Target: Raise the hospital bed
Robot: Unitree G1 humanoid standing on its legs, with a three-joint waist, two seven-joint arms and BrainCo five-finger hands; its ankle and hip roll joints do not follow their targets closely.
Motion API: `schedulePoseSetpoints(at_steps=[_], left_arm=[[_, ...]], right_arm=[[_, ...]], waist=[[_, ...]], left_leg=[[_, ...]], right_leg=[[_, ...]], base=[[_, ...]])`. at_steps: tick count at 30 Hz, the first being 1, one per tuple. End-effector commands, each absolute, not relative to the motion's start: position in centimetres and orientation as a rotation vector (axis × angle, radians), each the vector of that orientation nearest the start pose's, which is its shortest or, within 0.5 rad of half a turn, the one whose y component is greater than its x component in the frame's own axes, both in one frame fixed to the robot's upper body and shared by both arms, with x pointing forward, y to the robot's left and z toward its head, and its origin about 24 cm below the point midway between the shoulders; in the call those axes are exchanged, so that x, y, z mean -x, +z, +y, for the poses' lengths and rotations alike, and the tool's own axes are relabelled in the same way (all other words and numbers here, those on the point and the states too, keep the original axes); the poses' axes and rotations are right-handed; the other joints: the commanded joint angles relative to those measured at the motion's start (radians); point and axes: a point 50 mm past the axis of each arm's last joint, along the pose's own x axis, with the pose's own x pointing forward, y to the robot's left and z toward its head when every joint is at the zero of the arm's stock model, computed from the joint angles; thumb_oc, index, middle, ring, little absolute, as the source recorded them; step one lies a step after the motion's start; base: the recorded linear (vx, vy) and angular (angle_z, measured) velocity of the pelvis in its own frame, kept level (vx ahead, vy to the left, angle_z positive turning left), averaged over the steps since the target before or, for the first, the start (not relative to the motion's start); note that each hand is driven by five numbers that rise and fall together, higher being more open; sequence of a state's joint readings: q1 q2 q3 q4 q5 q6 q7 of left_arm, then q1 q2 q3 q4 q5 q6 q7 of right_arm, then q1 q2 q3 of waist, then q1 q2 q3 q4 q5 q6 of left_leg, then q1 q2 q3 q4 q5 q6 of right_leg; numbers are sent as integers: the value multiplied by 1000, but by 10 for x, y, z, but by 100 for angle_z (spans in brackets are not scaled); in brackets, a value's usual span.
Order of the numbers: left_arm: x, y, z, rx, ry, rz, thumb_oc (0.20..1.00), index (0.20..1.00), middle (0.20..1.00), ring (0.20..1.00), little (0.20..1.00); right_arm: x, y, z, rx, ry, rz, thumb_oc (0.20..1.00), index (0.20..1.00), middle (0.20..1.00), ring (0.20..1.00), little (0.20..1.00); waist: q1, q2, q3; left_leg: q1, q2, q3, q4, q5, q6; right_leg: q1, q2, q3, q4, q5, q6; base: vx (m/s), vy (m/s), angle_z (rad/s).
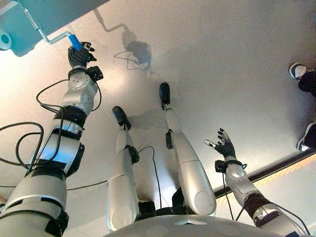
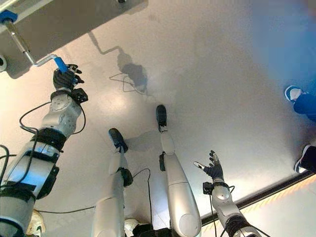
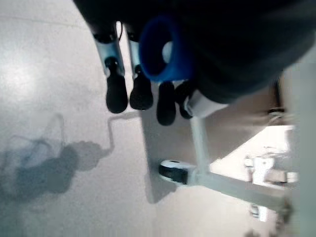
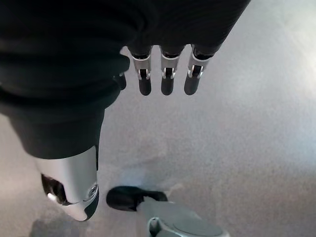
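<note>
The hospital bed's end (image 1: 29, 19) hangs over the floor at the far left. A bent metal crank (image 1: 49, 35) sticks out from it and ends in a blue handle (image 1: 75, 41). My left hand (image 1: 79, 56) reaches up to that handle and is curled round it. In the left wrist view the blue handle (image 3: 160, 47) lies against the palm, with the dark fingertips (image 3: 118, 94) just past it. My right hand (image 1: 226, 146) is held out low on the right over bare floor, its fingers (image 4: 165, 81) straight and holding nothing.
A person's shoes (image 1: 297, 70) (image 1: 307, 137) stand at the right edge. A dark threshold with a yellow strip (image 1: 276, 170) crosses the floor at lower right. Below the handle, the bed's white frame carries a caster wheel (image 3: 173, 171).
</note>
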State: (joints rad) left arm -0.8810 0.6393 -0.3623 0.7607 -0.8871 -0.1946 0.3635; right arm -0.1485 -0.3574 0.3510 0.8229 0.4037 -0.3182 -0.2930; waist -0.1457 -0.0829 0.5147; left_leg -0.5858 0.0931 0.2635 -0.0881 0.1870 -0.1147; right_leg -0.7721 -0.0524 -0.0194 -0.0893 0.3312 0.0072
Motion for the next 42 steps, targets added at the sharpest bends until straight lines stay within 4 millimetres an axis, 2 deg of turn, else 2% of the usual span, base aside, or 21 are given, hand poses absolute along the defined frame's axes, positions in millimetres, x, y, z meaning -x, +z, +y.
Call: schedulePoseSetpoints(at_steps=[1, 9, 13, 14, 26, 27, 29, 30, 31, 32, 33, 34, 42], left_arm=[[-376, 261, 227, 81, 155, -589, 200, 200, 200, 200, 200], [-358, 250, 248, 122, 176, -615, 200, 200, 200, 200, 200], [-350, 244, 258, 133, 191, -618, 200, 200, 200, 200, 200], [-348, 245, 262, 129, 198, -622, 200, 200, 200, 200, 200], [-341, 229, 301, 119, 333, -558, 200, 200, 200, 200, 200], [-341, 229, 301, 119, 333, -558, 200, 200, 200, 200, 200], [-343, 226, 314, 73, 390, -513, 200, 200, 200, 200, 200], [-344, 222, 318, 83, 412, -493, 200, 200, 200, 200, 200], [-345, 220, 326, 58, 444, -466, 200, 200, 200, 200, 200], [-345, 221, 326, 58, 443, -469, 200, 200, 200, 200, 200], [-348, 219, 331, 61, 472, -439, 200, 200, 200, 200, 200], [-349, 218, 335, 41, 495, -414, 200, 200, 200, 200, 200], [-357, 213, 349, 17, 591, -314, 200, 200, 200, 200, 200]], right_arm=[[-219, -71, -247, 215, -293, 436, 1000, 1000, 1000, 1000, 1000], [-221, -71, -251, 209, -312, 449, 1000, 1000, 1000, 1000, 1000], [-219, -73, -251, 204, -317, 462, 1000, 1000, 1000, 1000, 1000], [-219, -73, -251, 204, -315, 463, 1000, 1000, 1000, 1000, 1000], [-214, -77, -247, 189, -307, 477, 1000, 1000, 1000, 1000, 1000], [-214, -77, -247, 189, -307, 477, 1000, 1000, 1000, 1000, 1000], [-214, -78, -245, 188, -299, 478, 1000, 1000, 1000, 1000, 1000], [-215, -78, -244, 187, -293, 476, 1000, 1000, 1000, 1000, 1000], [-215, -78, -243, 186, -291, 474, 1000, 1000, 1000, 1000, 1000], [-216, -77, -243, 184, -291, 472, 1000, 1000, 1000, 1000, 1000], [-216, -78, -241, 177, -285, 469, 1000, 1000, 1000, 1000, 1000], [-217, -77, -240, 177, -281, 466, 1000, 1000, 1000, 1000, 1000], [-223, -72, -231, 151, -259, 420, 1000, 1000, 1000, 1000, 1000]], waist=[[-15, 115, 5], [29, 106, 0], [51, 89, -6], [54, 82, 1], [97, 32, 1], [97, 32, 0], [101, 21, 2], [102, 17, -5], [101, 12, -4], [100, 9, 4], [100, 2, -2], [98, -3, -2], [77, -28, 5]], left_leg=[[37, -22, -43, 1, -75, 26], [50, -38, -88, 1, -73, 34], [46, -46, -105, 1, -73, 36], [34, -49, -101, 1, -44, 42], [4, -64, -157, 1, -39, 39], [4, -64, -157, 1, -39, 39], [-6, -67, -165, 1, -39, 39], [1, -62, -173, 1, -66, 32], [-3, -61, -175, 1, -67, 32], [-15, -65, -168, 1, -38, 39], [-11, -60, -176, 1, -67, 32], [-17, -60, -176, 1, -66, 32], [-54, -55, -173, 1, -67, 32]], right_leg=[[74, -38, -71, 67, -136, 150], [127, -69, -119, 60, -141, 147], [151, -82, -144, 41, -136, 153], [146, -89, -157, 42, -114, 145], [190, -114, -226, 15, -112, 162], [190, -114, -226, 15, -112, 162], [192, -119, -237, 13, -113, 165], [201, -115, -232, 9, -133, 176], [199, -115, -232, 8, -134, 176], [186, -121, -241, 11, -112, 167], [195, -114, -232, 8, -135, 177], [190, -114, -232, 7, -135, 178], [154, -110, -219, 4, -131, 180]], base=[[-11, 35, 24], [-8, 37, 20], [-14, 53, 19], [-67, 34, 13], [3, 44, 12], [11, 29, 6], [53, 36, 7], [95, 42, 11], [11, 35, 11], [17, 33, 13], [18, 15, 10], [107, 12, 8], [23, 18, 3]])
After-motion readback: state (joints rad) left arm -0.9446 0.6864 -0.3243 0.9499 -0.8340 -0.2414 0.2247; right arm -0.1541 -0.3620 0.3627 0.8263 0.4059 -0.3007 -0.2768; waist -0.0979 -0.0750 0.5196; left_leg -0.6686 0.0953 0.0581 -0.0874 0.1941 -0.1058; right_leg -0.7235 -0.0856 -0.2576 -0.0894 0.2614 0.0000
